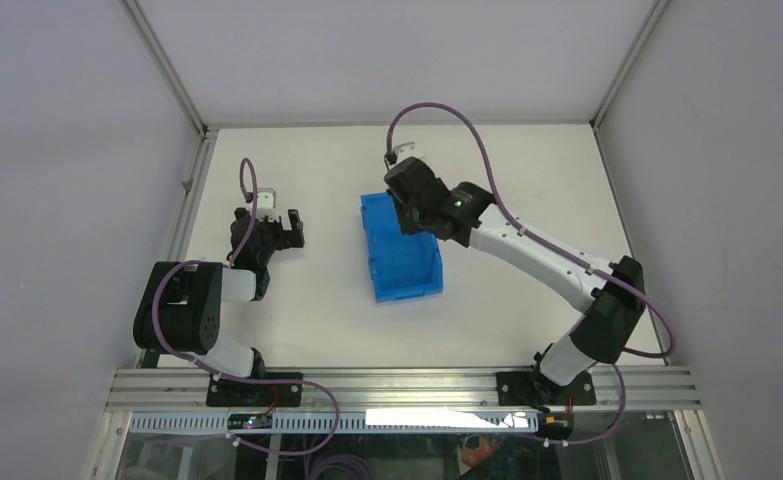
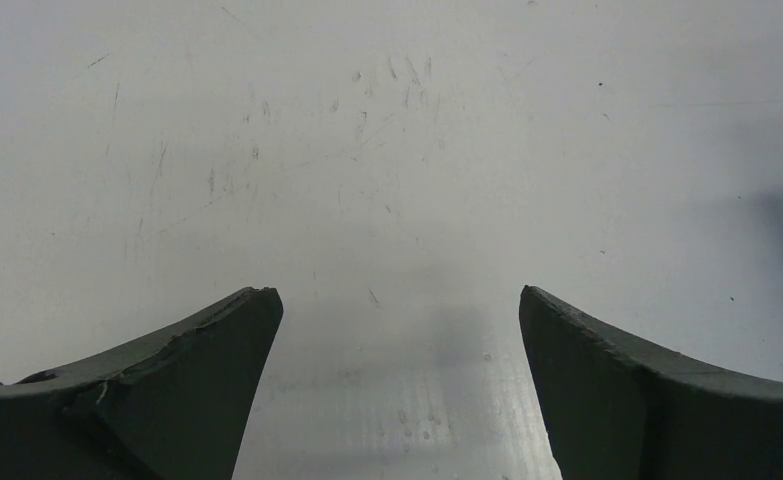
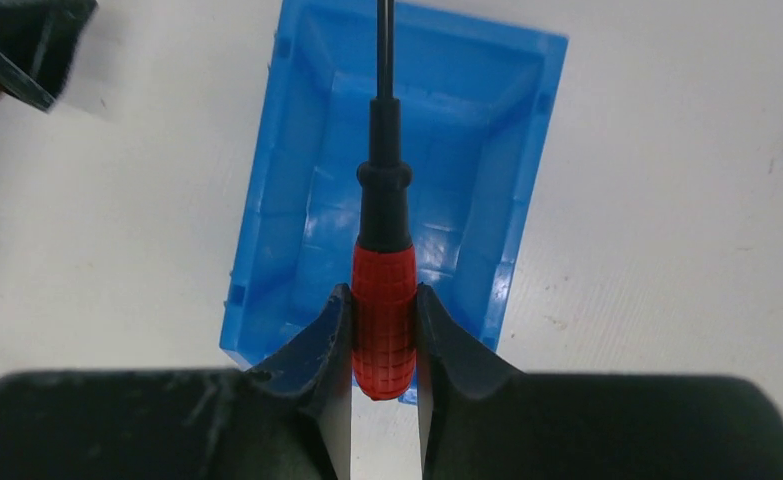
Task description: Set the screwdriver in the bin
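Note:
In the right wrist view the screwdriver hangs over the blue bin. My right gripper is shut on its red handle, and the thin black shaft points away over the bin's floor. From above, my right gripper hovers over the far end of the bin and hides the screwdriver. My left gripper sits left of the bin, low over the table. It stands open with only bare tabletop between its fingers.
The white table is fenced by grey walls at the back and both sides. The bin's lower cut-out end faces the arm bases. A corner of the left arm shows at the top left of the right wrist view.

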Motion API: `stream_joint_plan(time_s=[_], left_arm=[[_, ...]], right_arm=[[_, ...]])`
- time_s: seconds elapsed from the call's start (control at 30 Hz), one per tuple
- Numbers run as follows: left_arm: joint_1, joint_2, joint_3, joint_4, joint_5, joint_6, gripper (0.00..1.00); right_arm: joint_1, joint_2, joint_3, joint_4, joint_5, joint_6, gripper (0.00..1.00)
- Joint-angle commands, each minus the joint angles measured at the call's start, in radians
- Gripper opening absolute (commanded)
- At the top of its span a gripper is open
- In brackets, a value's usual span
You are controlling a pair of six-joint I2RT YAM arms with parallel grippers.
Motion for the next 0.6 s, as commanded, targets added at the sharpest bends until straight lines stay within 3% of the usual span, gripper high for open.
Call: stream_joint_plan(time_s=[0.0, 0.13, 0.57], left_arm=[[-0.004, -0.029, 0.000, 0.028, 0.007, -0.019, 0.99], [-0.005, -0.029, 0.000, 0.028, 0.006, -0.019, 0.99], [-0.005, -0.029, 0.000, 0.028, 0.006, -0.019, 0.99]], right_arm=[[0.035, -0.002, -0.112, 0.134, 0.036, 0.087, 0.07], [0.048, 0.070, -0.173, 0.173, 0.030, 0.122, 0.07], [0.052, 0.245, -0.266, 0.237, 0.007, 0.233, 0.23]])
